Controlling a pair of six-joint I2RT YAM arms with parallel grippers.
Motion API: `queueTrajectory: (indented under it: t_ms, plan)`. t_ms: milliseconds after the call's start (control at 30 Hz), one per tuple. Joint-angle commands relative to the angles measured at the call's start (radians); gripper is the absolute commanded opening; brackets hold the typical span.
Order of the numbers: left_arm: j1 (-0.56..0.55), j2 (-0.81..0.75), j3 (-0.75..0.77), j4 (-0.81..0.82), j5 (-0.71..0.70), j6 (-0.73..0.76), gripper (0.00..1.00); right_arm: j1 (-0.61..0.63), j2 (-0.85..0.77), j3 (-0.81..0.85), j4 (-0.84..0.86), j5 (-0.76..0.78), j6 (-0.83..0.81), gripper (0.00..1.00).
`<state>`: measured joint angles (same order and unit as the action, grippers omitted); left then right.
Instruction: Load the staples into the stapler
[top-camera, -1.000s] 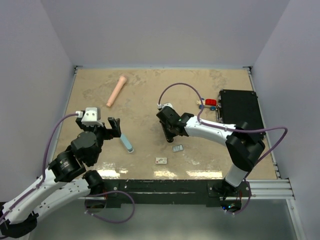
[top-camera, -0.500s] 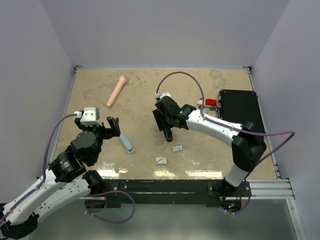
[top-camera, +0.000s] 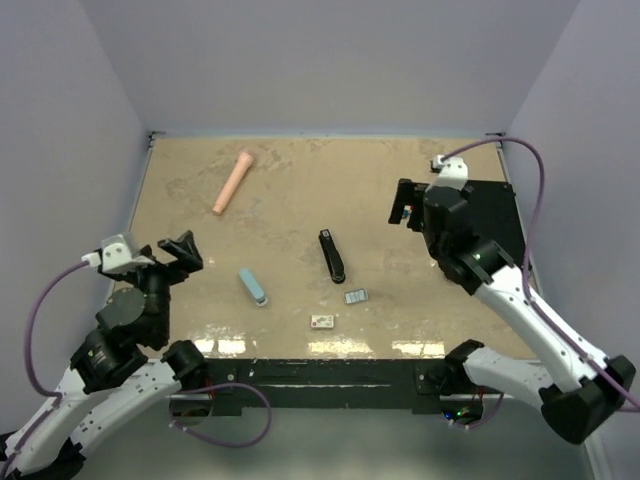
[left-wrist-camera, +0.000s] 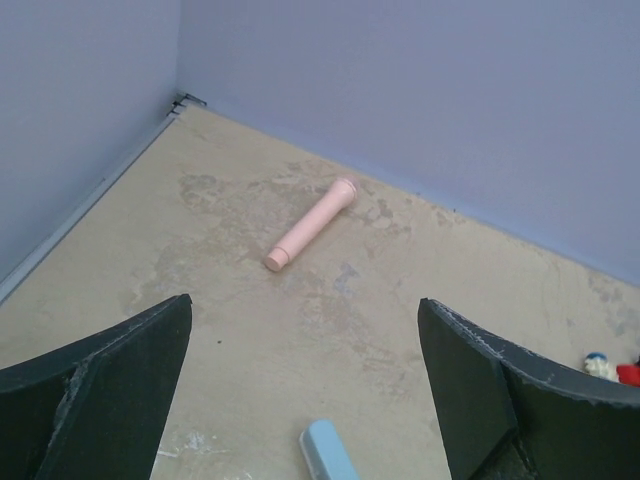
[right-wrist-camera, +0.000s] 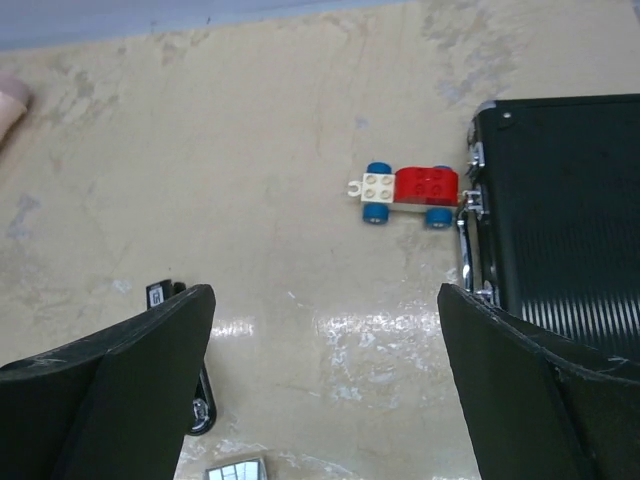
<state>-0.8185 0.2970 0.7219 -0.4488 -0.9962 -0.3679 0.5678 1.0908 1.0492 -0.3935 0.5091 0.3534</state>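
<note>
A black stapler (top-camera: 331, 256) lies flat at the table's middle, and its end shows behind my right gripper's left finger (right-wrist-camera: 160, 295). A light blue stapler (top-camera: 252, 286) lies to its left, its tip in the left wrist view (left-wrist-camera: 328, 450). The staples are a tiny white box (top-camera: 322, 321) and a grey-blue tray (top-camera: 356, 296), both near the front edge; the tray's corner shows at the bottom of the right wrist view (right-wrist-camera: 235, 470). My left gripper (top-camera: 180, 252) (left-wrist-camera: 305, 320) hangs open at the left. My right gripper (top-camera: 403, 208) (right-wrist-camera: 325, 320) hangs open at the right, holding nothing.
A pink cylinder (top-camera: 233, 181) (left-wrist-camera: 312, 222) lies at the back left. A black case (top-camera: 480, 215) (right-wrist-camera: 560, 230) sits along the right side, with a small red, white and blue toy car (right-wrist-camera: 410, 193) beside it. Walls close in three sides.
My right gripper has opened, left the black stapler on the table and swung back right toward the case. My left arm has drawn back to the left.
</note>
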Motion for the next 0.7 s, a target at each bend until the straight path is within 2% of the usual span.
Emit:
queueTrajectory:
  t_ms: [0, 167, 400, 667]
  plan:
    - [0.008, -0.097, -0.013, 0.045, -0.102, -0.017, 1.0, 0.004, -0.175, -0.103, 0.094, 0.153, 0.022, 0.98]
    - [0.009, -0.153, -0.032, 0.068, -0.107, -0.009, 1.0, 0.004, -0.388, -0.221, 0.143, 0.203, 0.001, 0.98]
    - [0.013, -0.197, -0.052, 0.096, -0.105, 0.02, 1.0, 0.006, -0.567, -0.291, 0.185, 0.258, -0.016, 0.98]
    - [0.019, -0.197, -0.079, 0.134, -0.094, 0.058, 1.0, 0.004, -0.589, -0.308, 0.216, 0.255, -0.028, 0.98]
